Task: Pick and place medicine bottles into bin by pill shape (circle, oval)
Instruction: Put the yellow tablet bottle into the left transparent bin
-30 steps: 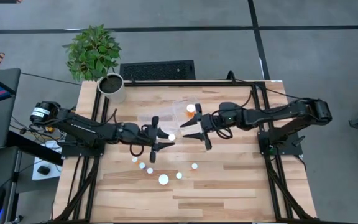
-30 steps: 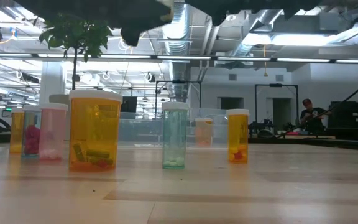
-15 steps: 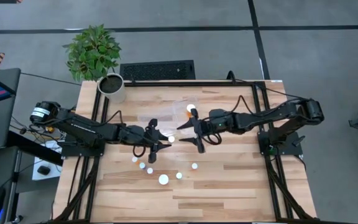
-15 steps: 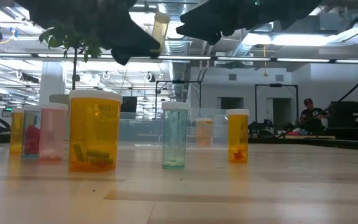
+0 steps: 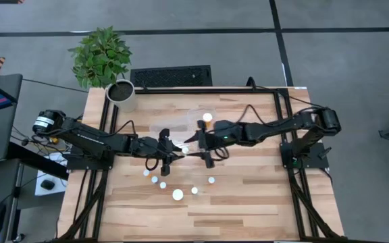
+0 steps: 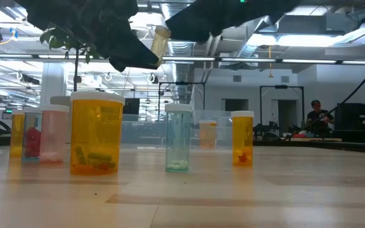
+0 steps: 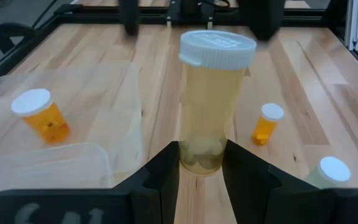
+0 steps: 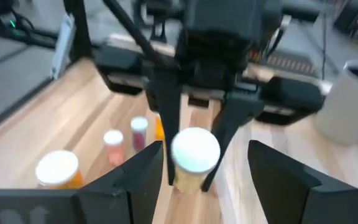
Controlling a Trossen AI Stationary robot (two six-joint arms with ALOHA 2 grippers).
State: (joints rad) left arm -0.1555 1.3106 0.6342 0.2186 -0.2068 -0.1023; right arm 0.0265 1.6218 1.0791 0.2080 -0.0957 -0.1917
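**Mid-air handoff looked like the risky bit**

The left end effector (image 7: 201, 163) was clamped low on a pale medicine bottle (image 7: 212, 102), held up off the desk (image 5: 248, 202) just beside the bin (image 7: 73, 93). The right end effector (image 8: 194, 165) faced it with fingers spread around the white cap. My guess: if the left let go before the right closed, the bottle would've dropped onto the bottles below (image 5: 177, 194), or tipped.
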